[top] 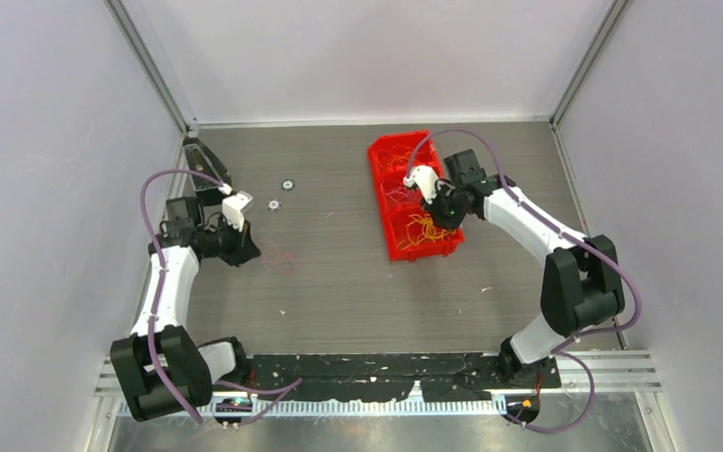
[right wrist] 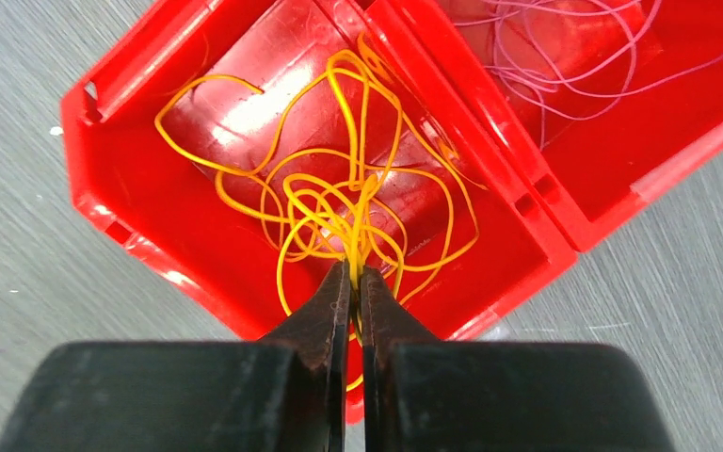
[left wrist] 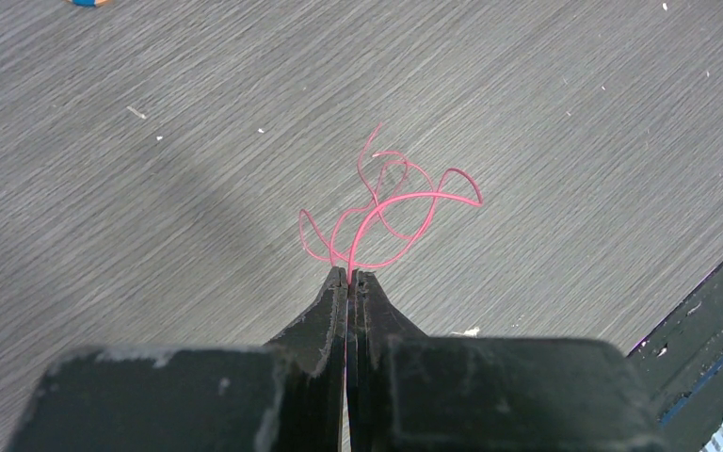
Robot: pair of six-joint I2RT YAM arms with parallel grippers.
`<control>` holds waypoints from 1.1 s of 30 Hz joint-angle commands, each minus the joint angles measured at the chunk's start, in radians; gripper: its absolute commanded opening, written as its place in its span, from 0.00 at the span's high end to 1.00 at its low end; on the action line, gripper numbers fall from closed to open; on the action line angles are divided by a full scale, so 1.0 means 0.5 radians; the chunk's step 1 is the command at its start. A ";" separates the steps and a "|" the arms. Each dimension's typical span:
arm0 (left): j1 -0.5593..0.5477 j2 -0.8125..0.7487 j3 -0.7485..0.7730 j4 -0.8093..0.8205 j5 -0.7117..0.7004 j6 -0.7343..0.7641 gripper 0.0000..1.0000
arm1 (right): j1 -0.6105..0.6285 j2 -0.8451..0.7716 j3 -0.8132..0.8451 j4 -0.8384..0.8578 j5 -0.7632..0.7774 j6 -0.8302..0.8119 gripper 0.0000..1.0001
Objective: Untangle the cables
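My left gripper [left wrist: 349, 275] is shut on a thin pink-red cable [left wrist: 405, 198], whose loops spread over the grey table just ahead of the fingertips. In the top view this gripper [top: 249, 252] is at the left, with the cable [top: 281, 259] faint beside it. My right gripper [right wrist: 351, 270] is shut on strands of a yellow cable tangle [right wrist: 339, 179] lying in the end compartment of a red bin [right wrist: 122, 207]. In the top view the right gripper [top: 442, 215] hangs over the bin's near compartment, where the yellow tangle [top: 422, 232] shows.
The red bin [top: 381, 202] stands right of centre with several compartments. The one beside the yellow tangle holds thin pink-purple strands [right wrist: 565, 56]. Two small round washers [top: 289, 185] [top: 272, 203] lie at the left rear. A black box [top: 205, 165] stands near the left wall.
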 commanded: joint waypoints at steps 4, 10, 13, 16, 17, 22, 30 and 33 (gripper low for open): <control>-0.004 -0.042 0.069 0.030 0.013 -0.039 1.00 | 0.074 0.204 -0.069 0.240 0.092 -0.164 0.95; -0.006 -0.061 0.075 0.004 0.016 -0.018 1.00 | 0.097 0.347 0.057 0.223 0.104 -0.093 0.85; -0.024 -0.064 0.074 -0.016 0.033 0.013 1.00 | 0.098 0.234 0.088 0.148 0.061 -0.016 0.67; -0.077 -0.068 0.080 -0.024 0.061 0.010 1.00 | 0.098 0.056 0.114 0.092 -0.038 0.050 0.52; -0.105 -0.067 0.084 -0.023 0.076 -0.001 1.00 | 0.097 0.027 0.123 0.071 -0.045 0.067 0.44; -0.309 -0.082 0.117 0.011 0.119 -0.106 1.00 | 0.096 -0.133 0.272 -0.069 -0.081 0.197 0.25; -0.603 -0.047 0.317 0.155 0.319 -0.506 1.00 | 0.215 -0.366 0.338 0.092 -0.391 0.435 0.05; -0.650 0.032 0.434 0.194 0.472 -0.700 1.00 | 0.336 -0.396 0.344 0.203 -0.540 0.525 0.05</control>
